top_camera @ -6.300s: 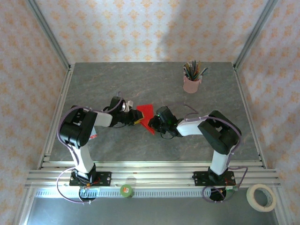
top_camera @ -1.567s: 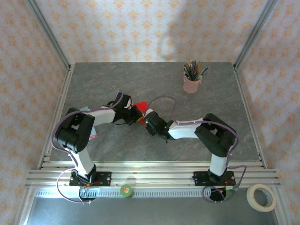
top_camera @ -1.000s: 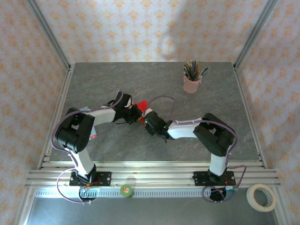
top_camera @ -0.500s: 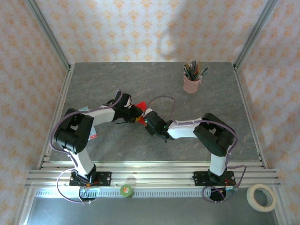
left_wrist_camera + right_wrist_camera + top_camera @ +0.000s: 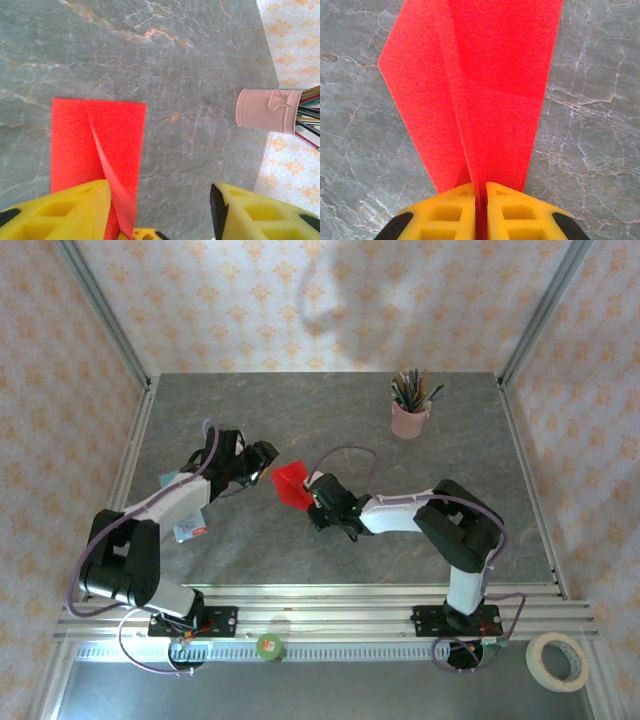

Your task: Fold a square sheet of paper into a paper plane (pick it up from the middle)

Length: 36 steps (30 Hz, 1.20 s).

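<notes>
The right gripper [image 5: 480,210] was clamped on the narrow end of the red paper [image 5: 485,90], its yellow fingers [image 5: 445,212] pressed together over the centre crease. The folded sheet widened away from the grip, sitting mid-table on the grey stone-patterned table [image 5: 330,405], a little left of centre. Just to its left, the left gripper [image 5: 265,455] stood with its jaws well apart and held nothing; its wrist camera looked across the paper's raised fold. A pink pencil cup [image 5: 410,420] stood well apart at the far right. A roll of tape [image 5: 557,660] lay beyond the rail at the near right corner.
</notes>
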Available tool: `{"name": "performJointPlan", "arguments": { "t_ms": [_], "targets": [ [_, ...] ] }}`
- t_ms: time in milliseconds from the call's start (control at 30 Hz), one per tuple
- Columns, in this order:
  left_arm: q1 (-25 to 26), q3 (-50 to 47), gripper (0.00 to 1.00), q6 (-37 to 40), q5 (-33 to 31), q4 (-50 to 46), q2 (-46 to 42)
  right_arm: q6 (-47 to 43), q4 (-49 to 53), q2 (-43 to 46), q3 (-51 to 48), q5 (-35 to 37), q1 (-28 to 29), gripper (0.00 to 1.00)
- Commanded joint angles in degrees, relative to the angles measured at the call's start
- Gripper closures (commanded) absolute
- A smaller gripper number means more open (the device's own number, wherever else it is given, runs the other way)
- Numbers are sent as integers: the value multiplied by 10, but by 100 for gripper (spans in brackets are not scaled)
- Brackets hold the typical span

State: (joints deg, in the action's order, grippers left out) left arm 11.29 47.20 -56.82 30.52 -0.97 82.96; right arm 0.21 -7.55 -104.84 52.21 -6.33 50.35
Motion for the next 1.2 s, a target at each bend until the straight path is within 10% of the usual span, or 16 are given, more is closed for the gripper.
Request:
{"name": "performJointPlan", "arguments": {
  "t_ms": [0, 600, 1167],
  "targets": [
    [1, -47, 43, -20, -8, 53, -28, 38, 5, 5, -15, -73, -13, 88],
    [91, -171, 59, -45, 73, 270, 30, 108, -21, -17, -22, -272, -73, 88],
    [92, -170, 73, -12, 65, 279, 87, 142, -30, -32, -24, -316, -89, 88]
  ]
}}
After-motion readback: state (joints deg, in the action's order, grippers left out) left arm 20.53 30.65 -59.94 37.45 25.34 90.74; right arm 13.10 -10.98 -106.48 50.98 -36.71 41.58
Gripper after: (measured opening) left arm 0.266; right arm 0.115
